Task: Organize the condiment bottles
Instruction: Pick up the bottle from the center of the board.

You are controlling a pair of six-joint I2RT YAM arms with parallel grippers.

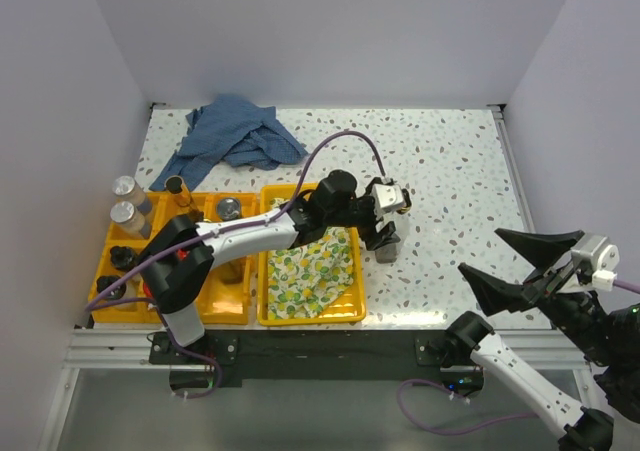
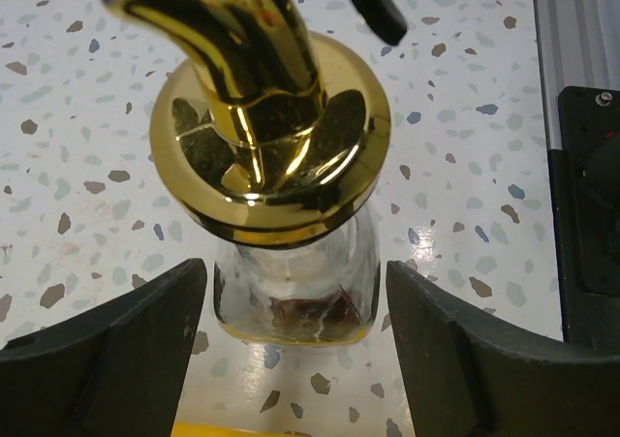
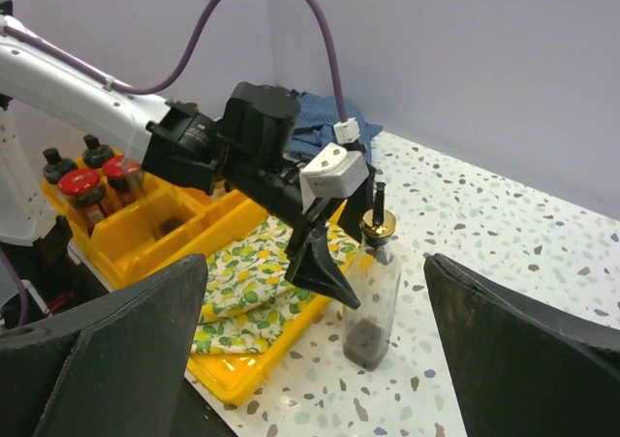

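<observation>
Left gripper (image 1: 384, 233) straddles the clear glass bottle (image 3: 373, 292) with the gold pourer (image 2: 266, 137). I see its jaws open, one finger on each side with a gap to the glass, gripping nothing. That bottle stands upright on the table, just right of the yellow tray (image 1: 263, 281) lined with the lemon-print cloth (image 1: 310, 271). My right gripper (image 1: 480, 251) hangs wide open and empty, well right of that tray. Red-lidded jars (image 3: 79, 183) stand in the yellow bins (image 3: 165, 248) left of it.
</observation>
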